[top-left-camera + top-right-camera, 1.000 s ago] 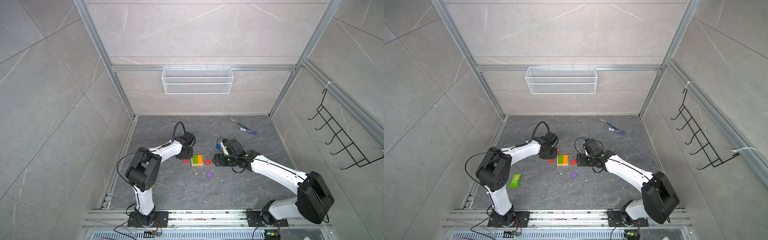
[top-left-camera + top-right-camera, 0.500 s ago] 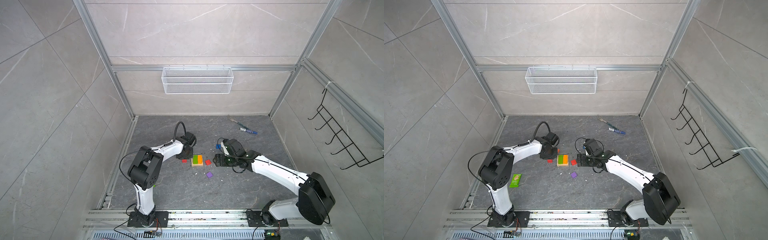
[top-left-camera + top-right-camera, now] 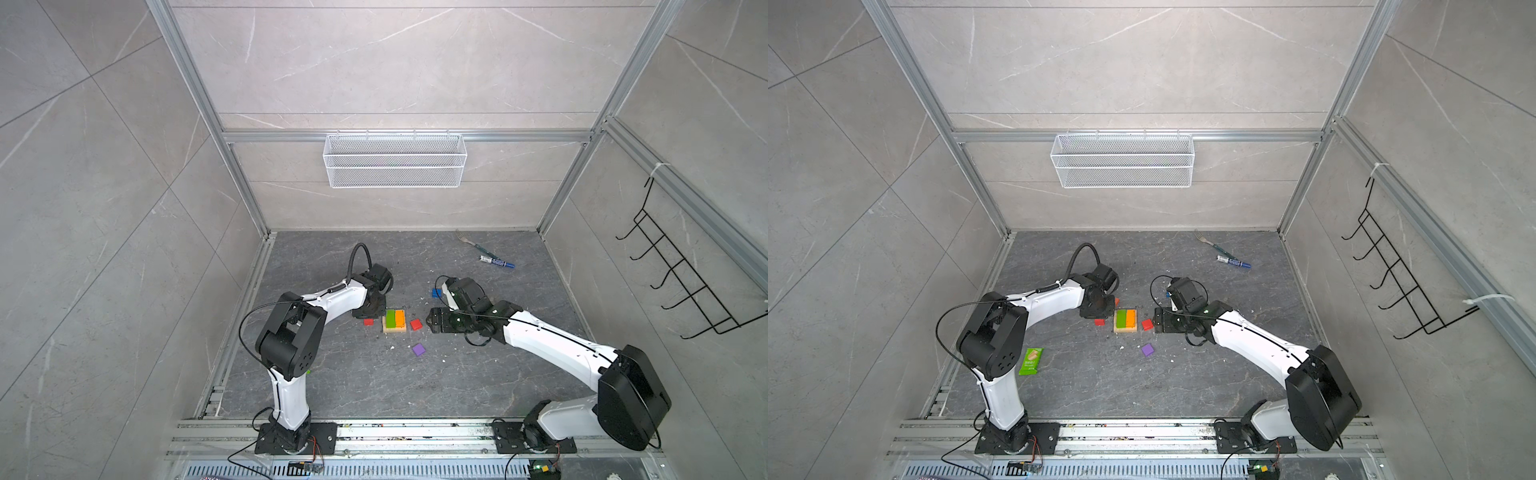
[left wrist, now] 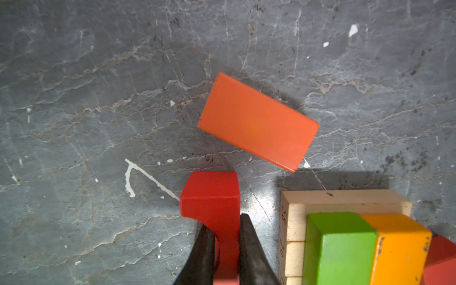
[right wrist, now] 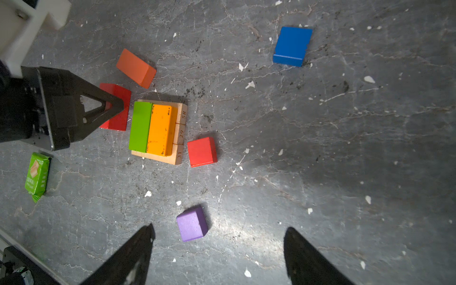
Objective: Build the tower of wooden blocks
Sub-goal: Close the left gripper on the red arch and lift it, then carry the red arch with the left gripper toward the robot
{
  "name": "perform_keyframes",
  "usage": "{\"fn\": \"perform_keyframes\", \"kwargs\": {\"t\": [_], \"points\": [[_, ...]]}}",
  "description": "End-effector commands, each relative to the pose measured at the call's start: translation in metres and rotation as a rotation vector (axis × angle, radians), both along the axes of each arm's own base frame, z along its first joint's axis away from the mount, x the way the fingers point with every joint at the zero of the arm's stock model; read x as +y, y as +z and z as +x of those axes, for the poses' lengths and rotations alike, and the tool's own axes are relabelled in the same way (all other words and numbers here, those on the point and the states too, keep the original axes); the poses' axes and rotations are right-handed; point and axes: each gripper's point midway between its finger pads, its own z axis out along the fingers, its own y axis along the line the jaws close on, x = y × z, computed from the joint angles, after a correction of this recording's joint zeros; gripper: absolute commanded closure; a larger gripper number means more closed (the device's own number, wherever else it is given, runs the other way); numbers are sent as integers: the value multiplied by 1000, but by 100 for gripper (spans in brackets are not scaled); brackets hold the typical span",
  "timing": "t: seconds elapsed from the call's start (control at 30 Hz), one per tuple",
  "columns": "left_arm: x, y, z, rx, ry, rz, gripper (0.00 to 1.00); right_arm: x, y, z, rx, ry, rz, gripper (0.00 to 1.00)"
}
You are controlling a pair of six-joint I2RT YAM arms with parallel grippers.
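Wood blocks are gathered mid-floor around a two-layer tower (image 3: 394, 322). Tan bars (image 5: 181, 133) form its base, and a green bar (image 5: 140, 125) and an orange bar (image 5: 160, 129) are laid side by side on them, set in from one tan edge so that a step is left.

The red arch (image 4: 212, 197) is pinched by the left gripper (image 4: 224, 222) just beside the tower's green side. One finger appears to sit in the hollow and the other against the flat back, presumably because only that thin span fits between the jaws. Whether the arch is lifted off the floor cannot be told.

A red-orange bar (image 4: 257, 122) lies flat and askew just beyond the arch, apart from the tower. A red cube (image 5: 201, 151) sits just beside the tan base on the opposite side. A purple cube (image 5: 192, 223) lies nearer the front, and a blue cube (image 5: 292, 45) is well apart.

The right gripper (image 5: 219, 228) is held spread wide and empty above bare floor to the right of the red and purple cubes, apparently kept clear so that the left arm's work is not crowded.
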Motion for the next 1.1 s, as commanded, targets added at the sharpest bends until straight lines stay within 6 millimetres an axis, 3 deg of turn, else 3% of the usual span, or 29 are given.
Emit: {"fn": "perform_keyframes", "kwargs": {"t": [0.0, 0.13, 0.47, 0.7, 1.07], "points": [[8, 4, -12, 20, 18, 7, 95, -5, 3, -6, 2, -10, -9, 22], [4, 15, -21, 4, 13, -58, 100, -4, 7, -6, -5, -9, 1, 22], [-7, 46, -49, -32, -16, -248, 100, -3, 14, -7, -14, -12, 19, 22], [-30, 61, -76, -23, -85, -473, 100, -3, 16, -9, -16, -16, 36, 22], [-50, 68, -123, 31, -138, -747, 100, -10, 18, -12, -43, -14, 31, 20]]}}
